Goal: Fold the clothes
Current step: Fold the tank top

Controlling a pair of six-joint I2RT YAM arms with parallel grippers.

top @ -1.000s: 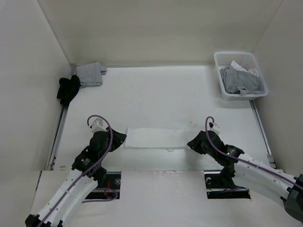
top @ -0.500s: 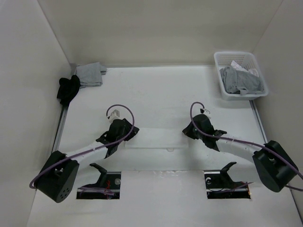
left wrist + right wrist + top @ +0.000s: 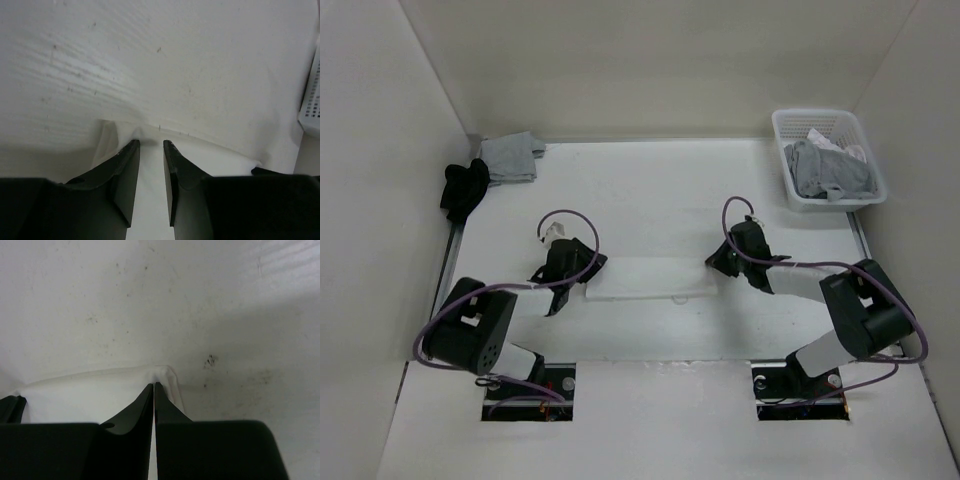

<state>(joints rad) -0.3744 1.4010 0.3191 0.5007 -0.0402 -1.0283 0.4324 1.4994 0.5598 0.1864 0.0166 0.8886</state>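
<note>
From above: 1 narrow white strip, the clothes (image 3: 645, 279), flat on the table (image 3: 650, 190) towards its near side, between 2 grippers. Long axis left to right, 1 short end towards each arm. At the left end, the left gripper (image 3: 582, 272); at the right end, the right gripper (image 3: 718, 262). Back right, 1 white basket (image 3: 782, 122) with a grey heap (image 3: 830, 172) inside, number of pieces unclear. Back left, 1 folded grey garment (image 3: 510, 157), with 1 black garment (image 3: 465, 188) touching it. From the left wrist: left gripper (image 3: 150, 143) with 2 fingers parted, straddling the puckered end of the clothes (image 3: 151, 195), cloth visible in the gap, nothing clamped. From the right wrist: right gripper (image 3: 153, 385) with 2 fingers pressed together, pinching a raised corner of the clothes (image 3: 90, 395).
</note>
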